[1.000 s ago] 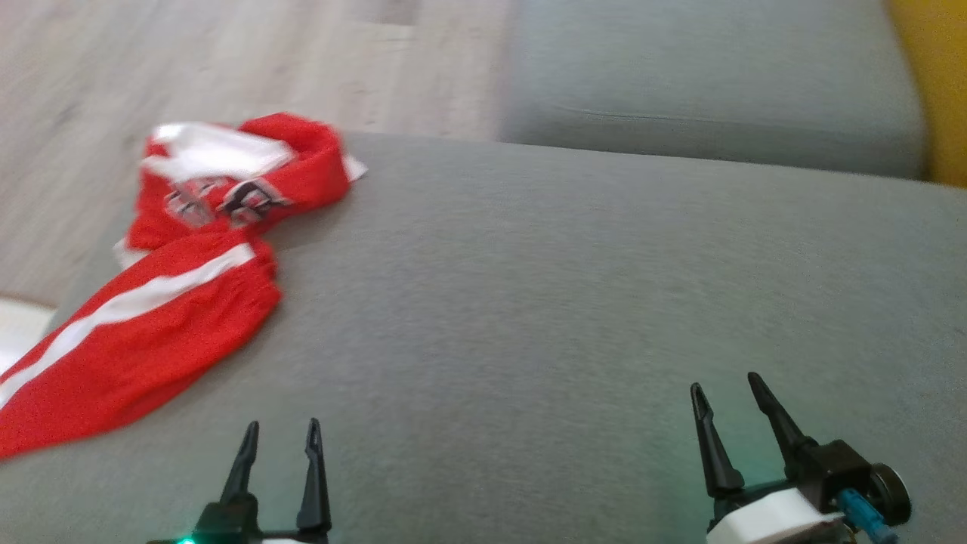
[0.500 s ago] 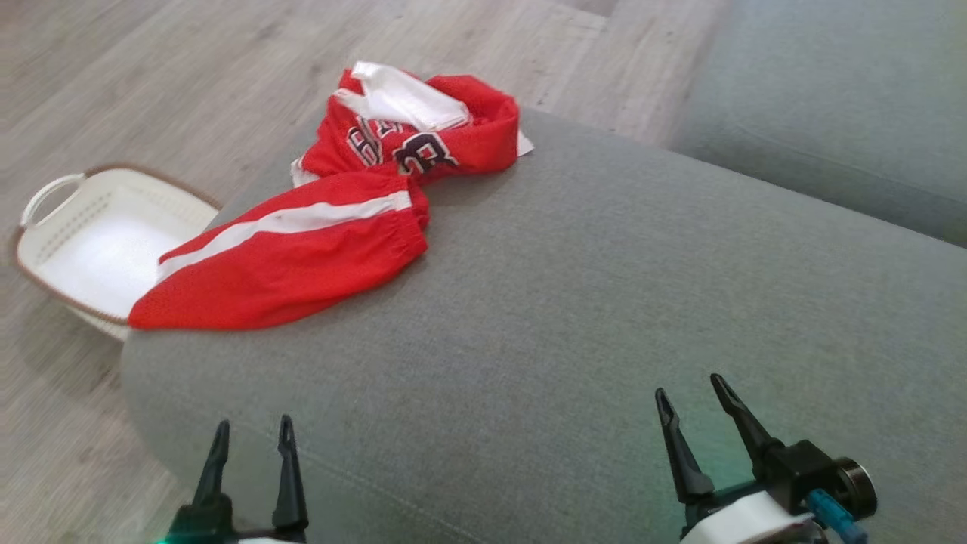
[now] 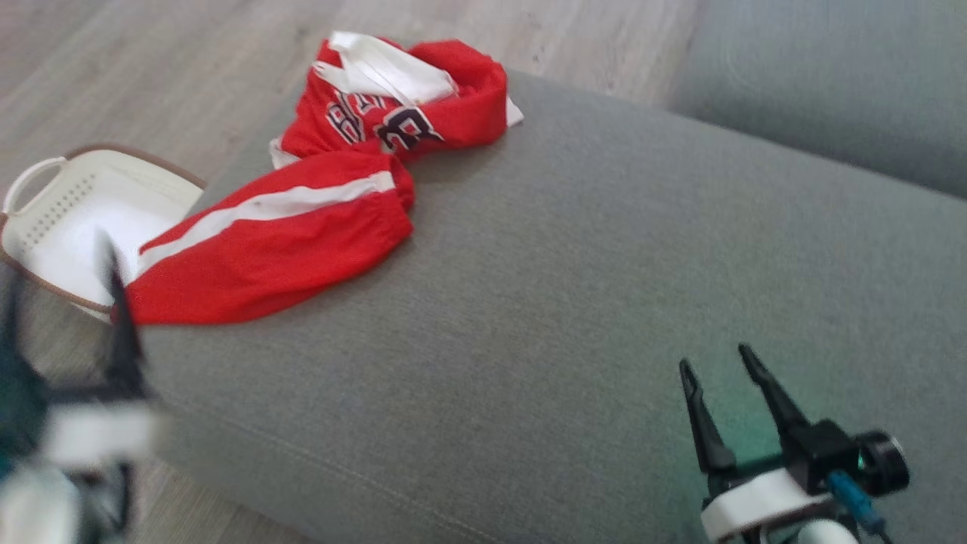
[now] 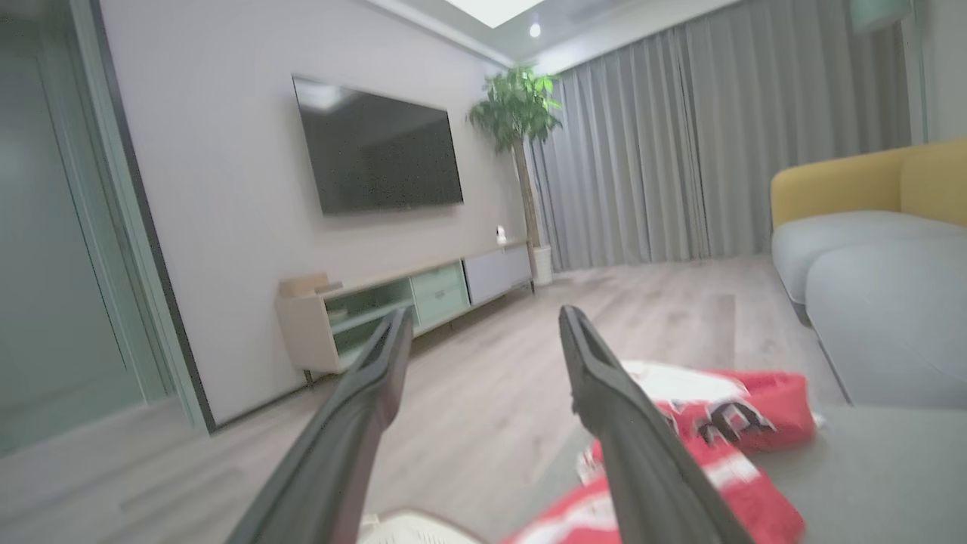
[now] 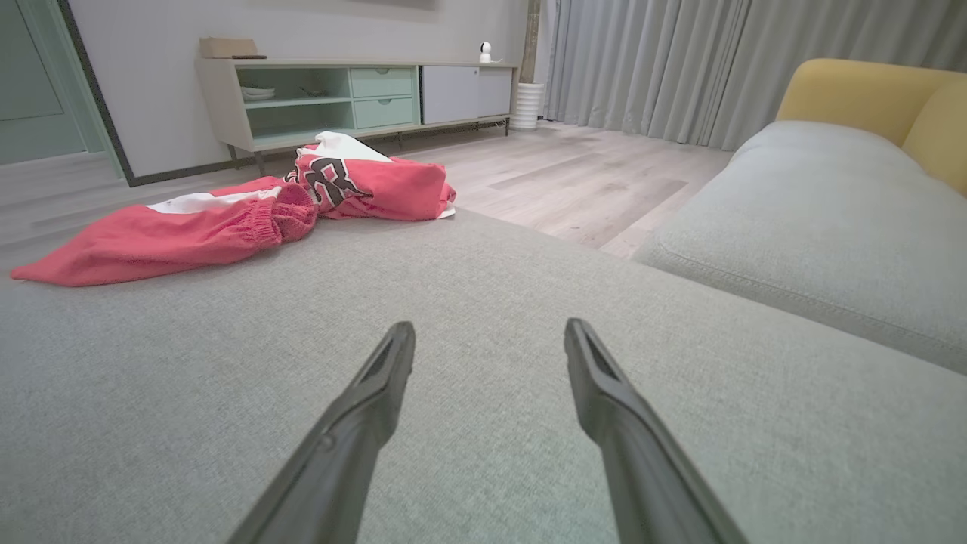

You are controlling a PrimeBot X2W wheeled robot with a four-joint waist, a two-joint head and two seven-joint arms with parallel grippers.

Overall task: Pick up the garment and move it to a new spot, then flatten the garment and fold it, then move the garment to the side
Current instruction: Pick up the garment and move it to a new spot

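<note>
A crumpled red garment [image 3: 302,219] with white stripes and dark lettering lies on the far left corner of a grey cushion [image 3: 589,272], one end reaching the left edge. My left gripper [image 3: 64,302] is blurred at the cushion's left edge, just short of the garment's near end. In the left wrist view its fingers [image 4: 378,385] stand open and empty, with the garment [image 4: 725,431] low on the right. My right gripper [image 3: 715,361] hovers open over the bare cushion at the lower right, far from the garment [image 5: 227,219], nothing between its fingers [image 5: 378,393].
A white laundry basket [image 3: 68,219] stands on the wooden floor left of the cushion. A second grey cushion [image 3: 831,75] lies at the back right, with a yellow sofa back [image 5: 854,91] behind it. A low TV cabinet [image 5: 340,98] lines the far wall.
The head view has swung left, bringing the basket in. My left gripper has risen and moved left to the cushion's left edge, blurred. The right gripper has moved level. The garment lies unchanged.
</note>
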